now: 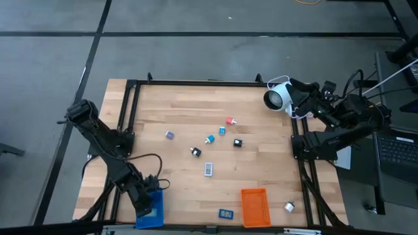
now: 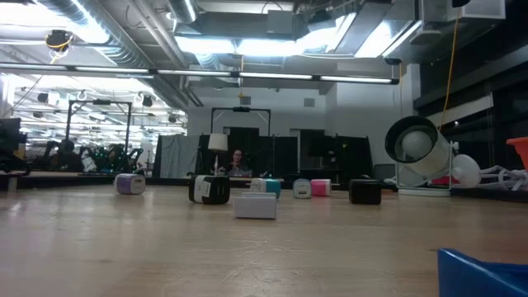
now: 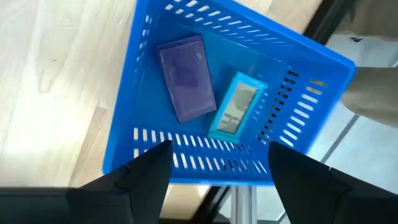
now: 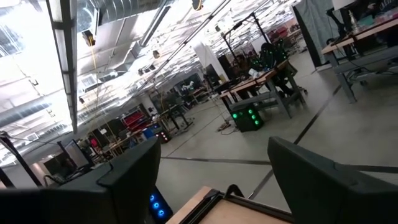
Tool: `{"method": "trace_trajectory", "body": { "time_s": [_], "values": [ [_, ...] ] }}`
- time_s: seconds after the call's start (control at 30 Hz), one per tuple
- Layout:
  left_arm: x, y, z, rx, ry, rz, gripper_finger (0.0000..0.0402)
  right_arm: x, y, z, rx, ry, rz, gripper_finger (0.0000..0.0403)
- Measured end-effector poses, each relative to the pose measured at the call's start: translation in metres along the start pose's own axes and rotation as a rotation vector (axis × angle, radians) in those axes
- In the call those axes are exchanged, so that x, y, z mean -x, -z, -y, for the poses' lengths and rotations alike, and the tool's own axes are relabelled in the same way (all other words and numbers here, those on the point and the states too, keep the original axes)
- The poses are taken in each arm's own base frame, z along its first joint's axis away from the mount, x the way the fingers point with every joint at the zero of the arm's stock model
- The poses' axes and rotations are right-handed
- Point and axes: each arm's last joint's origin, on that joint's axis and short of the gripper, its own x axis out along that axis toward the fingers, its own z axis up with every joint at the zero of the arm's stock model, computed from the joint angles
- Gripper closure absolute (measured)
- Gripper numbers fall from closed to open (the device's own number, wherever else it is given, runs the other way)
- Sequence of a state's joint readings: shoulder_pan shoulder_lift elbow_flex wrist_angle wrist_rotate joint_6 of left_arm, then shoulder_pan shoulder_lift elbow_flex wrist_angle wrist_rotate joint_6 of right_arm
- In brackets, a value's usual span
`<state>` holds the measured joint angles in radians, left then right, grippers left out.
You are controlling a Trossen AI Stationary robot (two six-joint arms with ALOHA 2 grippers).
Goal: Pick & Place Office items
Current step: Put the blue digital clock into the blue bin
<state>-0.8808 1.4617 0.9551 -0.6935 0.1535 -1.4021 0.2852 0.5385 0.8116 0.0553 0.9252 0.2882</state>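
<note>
My left gripper (image 1: 144,207) (image 3: 217,180) hangs open above the blue tray (image 1: 154,210) (image 3: 143,93) at the table's near left corner. A flat dark purple rectangle (image 3: 186,78) and a teal rectangle (image 3: 235,106) lie on the tray's floor. Mid-table lie a purple chunk (image 1: 169,135), a red one (image 1: 230,121), two light-blue ones (image 1: 222,130) (image 1: 209,139), a black one (image 1: 238,142), a black-white one (image 1: 196,152) and a white rectangle (image 1: 209,169). A dark-blue rectangle (image 1: 226,213) lies near the front edge. My right gripper (image 1: 295,87) (image 4: 211,186) waits open at the far right, pointing into the room.
An orange tray (image 1: 255,206) sits at the near edge, with a small silver piece (image 1: 289,207) to its right. A white round lamp-like device (image 1: 277,98) stands at the far right corner beside the right arm. A black frame (image 1: 196,82) borders the table.
</note>
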Motion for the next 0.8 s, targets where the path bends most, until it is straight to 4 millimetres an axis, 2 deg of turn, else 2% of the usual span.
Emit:
{"method": "trace_trajectory", "body": {
  "time_s": [0.13,0.27,0.47,0.6,0.63,0.7,0.8],
  "values": [
    [0.031,-0.007,0.000,0.009,0.083,0.085,0.0138,0.000,0.000,0.000,0.007,0.002,0.001,0.0101],
    [0.073,-0.023,-0.010,0.018,0.166,0.285,0.0138,0.000,0.000,0.000,0.005,0.002,0.002,0.0101],
    [0.136,-0.072,-0.039,0.103,0.299,0.677,0.0143,0.000,0.000,0.000,0.007,-0.011,-0.001,0.0101],
    [0.175,-0.113,-0.047,0.076,0.443,1.013,0.0144,0.000,0.000,-0.002,0.009,-0.053,-0.013,0.0101],
    [0.181,-0.123,-0.049,0.053,0.474,1.061,0.0144,0.000,0.000,-0.002,0.009,-0.061,-0.015,0.0101],
    [0.180,-0.146,-0.054,0.020,0.465,1.079,0.0144,0.000,0.000,-0.002,0.010,-0.074,-0.019,0.0101],
    [0.152,-0.179,-0.059,-0.035,0.318,0.918,0.0144,0.000,0.000,-0.002,0.009,-0.081,-0.021,0.0101]
  ]
}}
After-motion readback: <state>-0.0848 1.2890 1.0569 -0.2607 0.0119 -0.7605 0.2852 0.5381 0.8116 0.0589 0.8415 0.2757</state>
